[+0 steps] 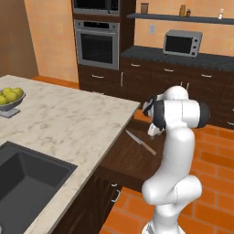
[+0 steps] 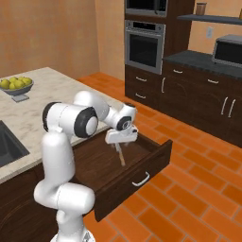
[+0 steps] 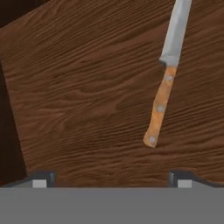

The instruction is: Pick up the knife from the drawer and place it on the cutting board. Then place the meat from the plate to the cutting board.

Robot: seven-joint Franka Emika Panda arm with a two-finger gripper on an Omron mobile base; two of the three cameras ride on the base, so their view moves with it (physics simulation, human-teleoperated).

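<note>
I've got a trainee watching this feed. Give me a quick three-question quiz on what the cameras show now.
1. True or false: the knife lies flat on the bottom of the open drawer.
2. The end effector is: A) shut on the knife's handle, B) open above the drawer, C) resting on the marble counter.
3. Fill in: the bowl on the counter holds yellow-green ____.

Key: 1 true; 2 B; 3 fruit.
</note>
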